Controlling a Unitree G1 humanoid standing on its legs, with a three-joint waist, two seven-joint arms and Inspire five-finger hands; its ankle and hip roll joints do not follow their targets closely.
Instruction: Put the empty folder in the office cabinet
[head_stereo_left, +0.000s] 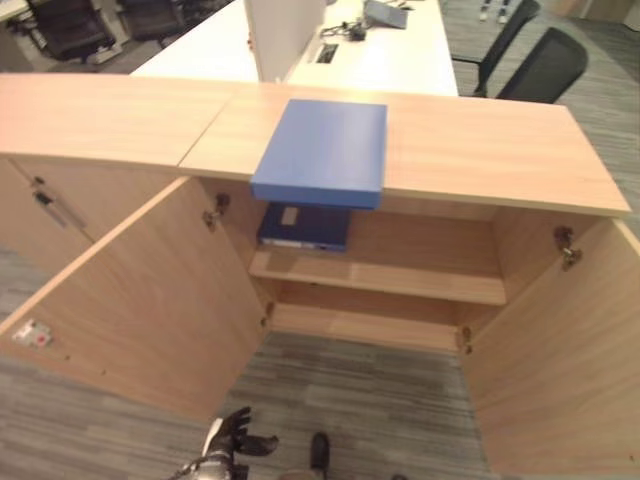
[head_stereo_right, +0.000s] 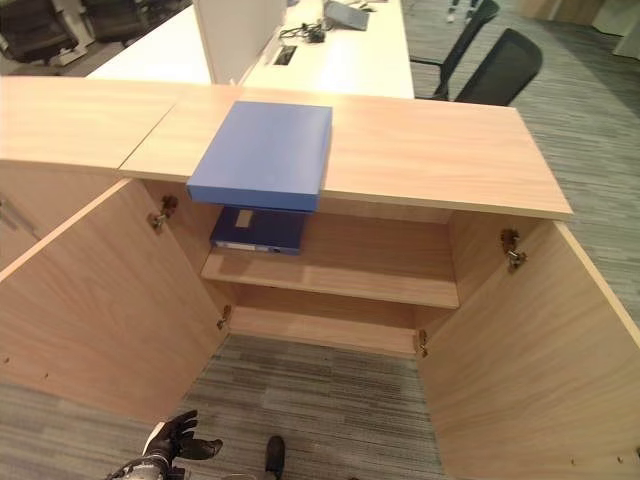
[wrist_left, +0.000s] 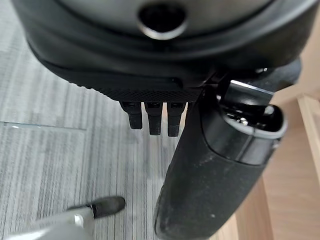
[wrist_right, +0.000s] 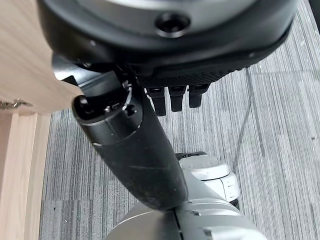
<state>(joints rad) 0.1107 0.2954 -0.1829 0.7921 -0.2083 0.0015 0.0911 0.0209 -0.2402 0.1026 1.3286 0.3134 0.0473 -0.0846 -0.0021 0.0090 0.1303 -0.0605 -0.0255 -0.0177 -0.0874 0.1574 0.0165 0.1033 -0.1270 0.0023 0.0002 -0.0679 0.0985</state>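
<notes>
A low wooden office cabinet (head_stereo_left: 400, 290) stands open, both doors swung wide toward the near side. A blue folder (head_stereo_left: 322, 150) lies flat on the cabinet's worktop (head_stereo_left: 470, 150), left of centre, its near edge jutting slightly over the front. Directly below it, a darker blue binder (head_stereo_left: 305, 227) lies on the upper shelf (head_stereo_left: 400, 280) at the left. The left hand (head_stereo_left: 232, 438) hangs low over the grey carpet (head_stereo_left: 350, 390), holding nothing, fingers loosely extended. The right hand (wrist_right: 165, 75) is likewise empty above the carpet, fingers relaxed.
</notes>
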